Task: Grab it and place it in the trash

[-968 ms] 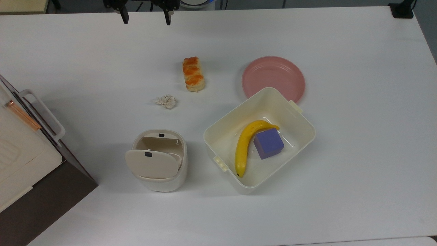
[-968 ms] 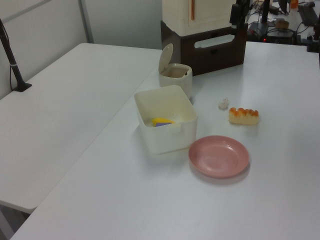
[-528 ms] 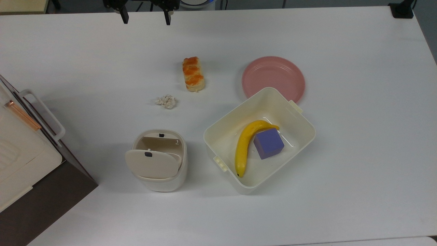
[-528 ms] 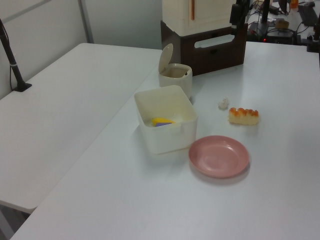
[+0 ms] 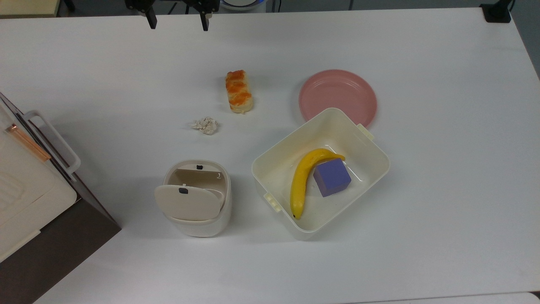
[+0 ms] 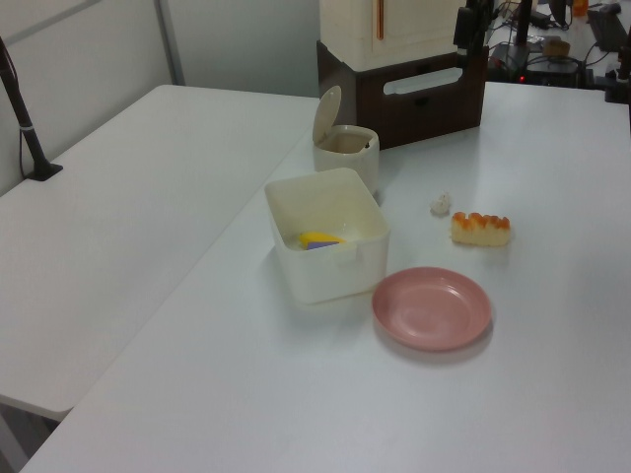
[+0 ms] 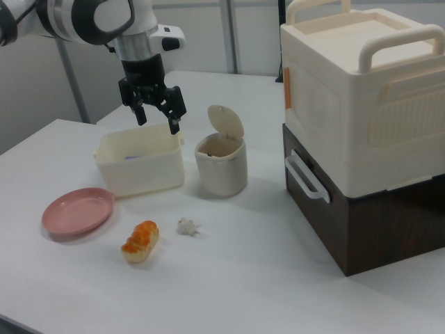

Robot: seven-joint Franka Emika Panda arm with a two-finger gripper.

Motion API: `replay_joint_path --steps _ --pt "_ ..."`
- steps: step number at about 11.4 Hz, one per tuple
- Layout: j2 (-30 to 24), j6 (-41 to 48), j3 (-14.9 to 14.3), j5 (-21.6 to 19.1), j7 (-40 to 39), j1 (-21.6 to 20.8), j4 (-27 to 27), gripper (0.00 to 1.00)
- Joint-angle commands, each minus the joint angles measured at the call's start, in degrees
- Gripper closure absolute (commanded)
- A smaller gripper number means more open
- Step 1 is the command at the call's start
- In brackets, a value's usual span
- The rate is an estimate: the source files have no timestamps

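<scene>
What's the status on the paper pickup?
End effector open, empty, raised. Paper wad on table, untouched. Trash bin lid open. Bread loaf nearby, not blocking.

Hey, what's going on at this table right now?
A robot arm's gripper hangs open and empty, up off the table. The crumpled paper wad lies untouched on the table between the bread loaf and the small trash bin, whose flap lid is tipped open. Nothing has been picked up yet.
</scene>
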State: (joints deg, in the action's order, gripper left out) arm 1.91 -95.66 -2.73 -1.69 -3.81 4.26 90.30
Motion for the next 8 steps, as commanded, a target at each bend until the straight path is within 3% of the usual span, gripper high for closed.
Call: replay_joint_path --steps 1,8 --pt "-1.74 0.47 -1.32 -1.56 0.91 -1.36 1.73 0.00" --pt "-1.91 0.47 -1.23 -1.47 0.74 -1.45 1.73 0.00"
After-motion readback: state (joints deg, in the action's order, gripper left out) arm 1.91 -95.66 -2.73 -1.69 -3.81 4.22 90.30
